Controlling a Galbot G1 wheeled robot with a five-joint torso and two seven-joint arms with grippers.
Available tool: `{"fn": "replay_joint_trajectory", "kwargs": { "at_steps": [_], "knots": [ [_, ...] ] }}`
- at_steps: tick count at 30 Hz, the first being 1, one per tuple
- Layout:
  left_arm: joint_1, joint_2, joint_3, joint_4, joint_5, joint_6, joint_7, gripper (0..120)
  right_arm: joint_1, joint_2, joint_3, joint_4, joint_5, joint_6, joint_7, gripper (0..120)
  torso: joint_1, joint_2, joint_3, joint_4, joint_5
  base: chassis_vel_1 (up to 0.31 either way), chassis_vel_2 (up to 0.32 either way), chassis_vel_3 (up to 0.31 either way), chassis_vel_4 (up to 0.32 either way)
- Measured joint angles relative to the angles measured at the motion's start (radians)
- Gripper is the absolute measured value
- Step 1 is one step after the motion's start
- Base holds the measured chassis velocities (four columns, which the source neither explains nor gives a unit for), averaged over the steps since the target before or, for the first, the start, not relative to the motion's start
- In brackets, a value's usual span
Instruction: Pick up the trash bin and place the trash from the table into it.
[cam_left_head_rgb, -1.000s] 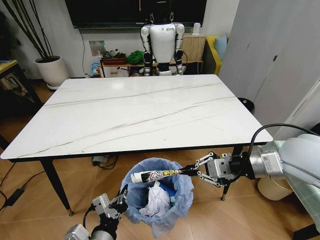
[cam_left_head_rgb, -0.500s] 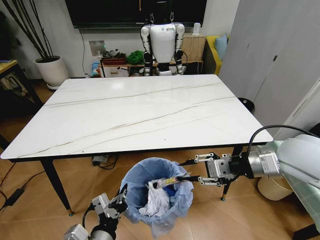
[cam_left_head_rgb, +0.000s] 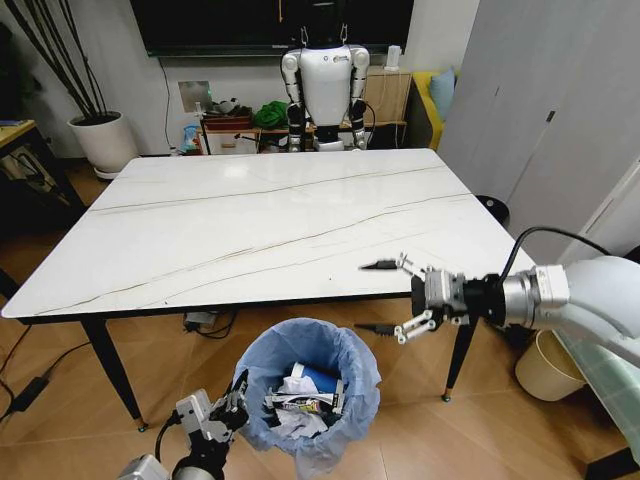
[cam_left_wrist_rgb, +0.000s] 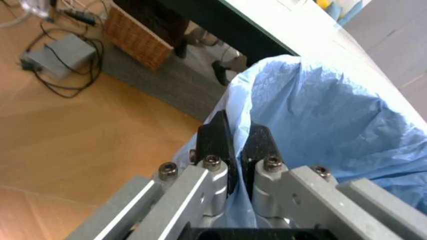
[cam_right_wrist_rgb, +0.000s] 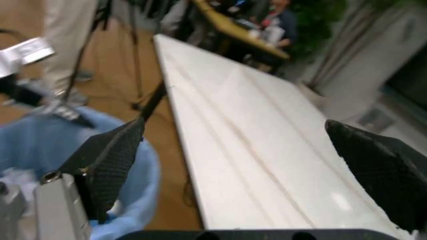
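Holding station at the near edge of the tabletop (cam_left_head_rgb: 280, 215); its marble top carries no litter that I can see. Bin (cam_left_head_rgb: 310, 395) sits below that edge, near the floor, blue liner up, trash (cam_left_head_rgb: 300, 400) piled inside: white paper, a long, mostly white wrapper lying across the heap. Left fingers (cam_left_wrist_rgb: 237, 145) pinched tight on the bin's rim and liner, on its left side. Right fingers (cam_left_head_rgb: 385, 297) spread wide, holding nothing, level with the tabletop edge, above and to the right of the bin.

Risk: left grip is mostly thin liner; if plastic slips or tears, the bin tips and spills. Wrapper rides high and could slide out on a tilt.
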Motion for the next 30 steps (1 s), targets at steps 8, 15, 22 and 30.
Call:
{"fn": "replay_joint_trajectory", "kwargs": {
  "at_steps": [8,15,22,30],
  "knots": [
    [-0.025,0.030,-0.051,0.043,-0.014,-0.012,0.002,0,-0.152,0.175,0.221,-0.193,0.114,0.036,0.194,100,0.000,0.000,0.000,-0.0001,0.0000,0.000,0.000,0.000,0.000],
    [-0.020,0.047,-0.062,0.051,0.024,-0.017,0.002,0,-0.430,0.283,0.607,-0.218,0.163,0.009,0.206,100,0.000,0.000,0.000,-0.0004,-0.0003,0.000,0.000,0.000,0.000],
    [-0.037,0.077,-0.076,0.071,0.084,-0.014,-0.016,0,-0.698,0.485,0.905,-0.198,0.143,0.005,0.158,100,0.000,0.000,0.000,-0.0003,0.0002,0.000,0.000,0.000,0.000],
    [-0.044,0.101,-0.089,0.106,0.140,-0.034,-0.041,0,-0.877,0.645,0.996,-0.202,0.047,0.032,0.059,100,0.000,0.000,0.000,-0.0001,-0.0003,0.000,0.000,0.000,0.000]
  ]
}}
